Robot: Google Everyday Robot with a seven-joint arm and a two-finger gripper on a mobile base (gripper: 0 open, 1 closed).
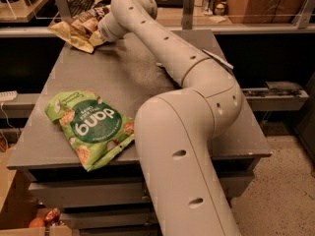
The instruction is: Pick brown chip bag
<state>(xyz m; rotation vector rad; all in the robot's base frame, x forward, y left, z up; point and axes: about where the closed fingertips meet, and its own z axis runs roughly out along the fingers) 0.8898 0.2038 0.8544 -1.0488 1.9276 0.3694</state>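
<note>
The brown chip bag [74, 32] is a crinkled tan-gold bag with a dark brown panel. It sits at the far left corner of the grey table [133, 77], partly past the table's edge. My gripper [94, 31] is at the end of the arm stretched across the table, and it is pressed into the bag's right side. The bag and the wrist hide the gripper's tips.
A bright green "dang" bag [91, 127] lies flat near the table's front left. My white arm [187, 132] covers the table's right half. A railing and shelf [206, 18] run behind the table. A cardboard box [15, 200] stands on the floor at lower left.
</note>
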